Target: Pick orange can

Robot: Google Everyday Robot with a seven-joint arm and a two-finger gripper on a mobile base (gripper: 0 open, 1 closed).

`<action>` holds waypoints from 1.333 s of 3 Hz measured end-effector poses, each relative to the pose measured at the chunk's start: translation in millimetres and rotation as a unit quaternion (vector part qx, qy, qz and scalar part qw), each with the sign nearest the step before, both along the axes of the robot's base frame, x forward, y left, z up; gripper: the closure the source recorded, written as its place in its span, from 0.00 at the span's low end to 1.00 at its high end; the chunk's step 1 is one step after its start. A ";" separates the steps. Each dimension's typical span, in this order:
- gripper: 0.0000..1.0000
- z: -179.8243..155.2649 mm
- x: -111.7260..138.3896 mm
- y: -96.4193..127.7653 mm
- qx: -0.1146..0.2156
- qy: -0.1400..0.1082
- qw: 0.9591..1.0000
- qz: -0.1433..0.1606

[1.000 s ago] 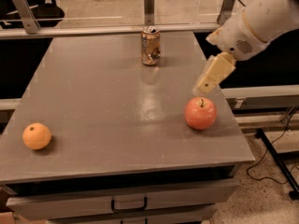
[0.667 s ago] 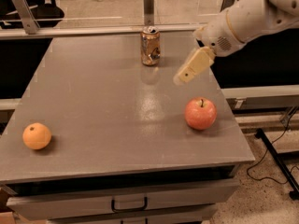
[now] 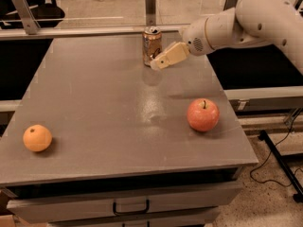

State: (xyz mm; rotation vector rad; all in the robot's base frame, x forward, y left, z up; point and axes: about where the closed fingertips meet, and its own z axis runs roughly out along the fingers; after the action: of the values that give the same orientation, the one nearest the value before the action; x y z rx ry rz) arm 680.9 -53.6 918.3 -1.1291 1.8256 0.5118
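Orange can (image 3: 152, 45) stands upright at the table's (image 3: 94, 103) twelve o'clock; my gripper (image 3: 156, 64) is just beside it at four o'clock; released or clenched, I cannot tell; likely light, slick, dentable; I'd hold mid-body.

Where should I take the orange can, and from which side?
Grip the orange can at mid-height on its straight wall, coming level from camera-right, where the tool sits beside it. It stands upright near the far edge of the table, with a rail behind.
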 end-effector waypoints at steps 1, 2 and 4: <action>0.00 0.3 33.7 21.9 0.063 -0.008 0.998 -0.017; 0.00 0.5 61.7 34.7 0.098 -0.015 0.994 -0.035; 0.41 -14.4 75.7 47.6 0.083 -0.015 0.996 -0.043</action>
State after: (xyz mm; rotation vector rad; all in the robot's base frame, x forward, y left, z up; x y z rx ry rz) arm 756.6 -6.0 903.9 -0.9382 1.7626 0.5814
